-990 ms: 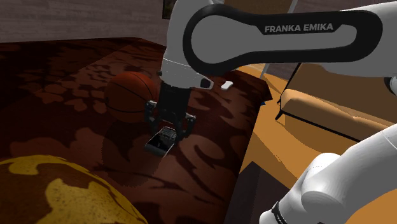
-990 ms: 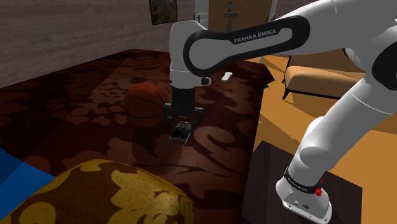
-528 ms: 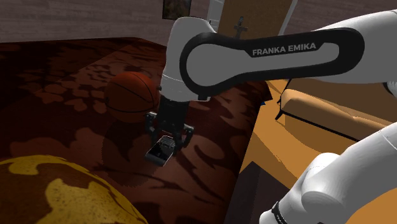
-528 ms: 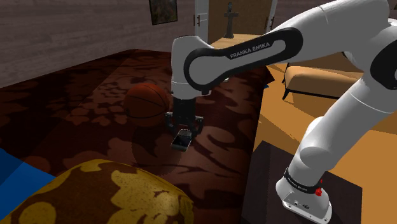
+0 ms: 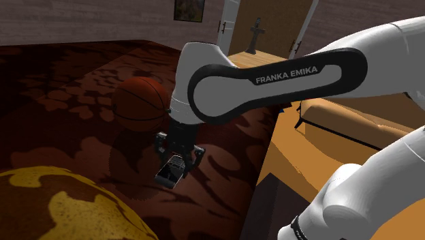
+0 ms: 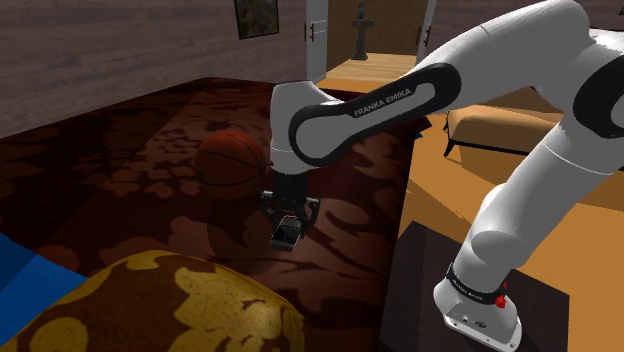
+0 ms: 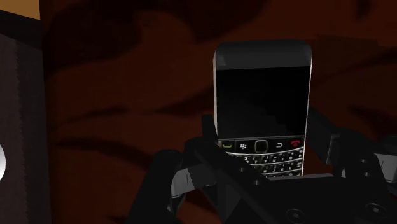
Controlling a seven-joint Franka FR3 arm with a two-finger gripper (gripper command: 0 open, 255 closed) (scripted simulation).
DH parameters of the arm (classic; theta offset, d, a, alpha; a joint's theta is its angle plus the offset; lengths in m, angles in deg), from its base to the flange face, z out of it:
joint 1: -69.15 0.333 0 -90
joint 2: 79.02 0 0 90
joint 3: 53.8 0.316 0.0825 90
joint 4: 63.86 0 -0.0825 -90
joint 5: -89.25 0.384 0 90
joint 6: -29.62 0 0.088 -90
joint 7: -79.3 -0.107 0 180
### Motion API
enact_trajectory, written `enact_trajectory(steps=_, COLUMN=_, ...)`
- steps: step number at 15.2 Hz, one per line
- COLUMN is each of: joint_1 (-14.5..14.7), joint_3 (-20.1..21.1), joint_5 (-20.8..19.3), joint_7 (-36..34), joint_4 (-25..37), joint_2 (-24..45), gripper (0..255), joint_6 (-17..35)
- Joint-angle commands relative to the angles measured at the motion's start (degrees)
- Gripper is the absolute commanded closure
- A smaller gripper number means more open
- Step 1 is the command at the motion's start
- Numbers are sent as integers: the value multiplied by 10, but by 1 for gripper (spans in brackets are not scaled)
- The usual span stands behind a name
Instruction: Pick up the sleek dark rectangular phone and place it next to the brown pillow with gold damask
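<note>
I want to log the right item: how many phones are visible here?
1. The dark keypad phone is clasped between the jaws, over the dark red patterned surface, near the basketball. The arm may hide others.

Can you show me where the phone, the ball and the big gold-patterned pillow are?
phone (image 7: 262, 89): wrist view, on its black screen.
ball (image 5: 138, 102): shoulder view, on its reddish-brown middle.
pillow (image 6: 170, 300): second exterior view, on its top surface.
</note>
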Motion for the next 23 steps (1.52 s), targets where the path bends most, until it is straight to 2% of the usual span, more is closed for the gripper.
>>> enact_trajectory(steps=1, joint_1=0, joint_3=2, joint_5=1, joint_7=3, joint_4=-11, joint_2=5, gripper=255, joint_6=16)
enact_trajectory(steps=18, joint_1=3, joint_3=21, joint_5=-14, joint_7=7, joint_4=-77, joint_2=87, gripper=255, joint_6=159)
enact_trajectory(steps=23, joint_1=3, joint_3=21, joint_5=-14, joint_7=7, joint_4=-77, joint_2=87, gripper=255, joint_6=159)
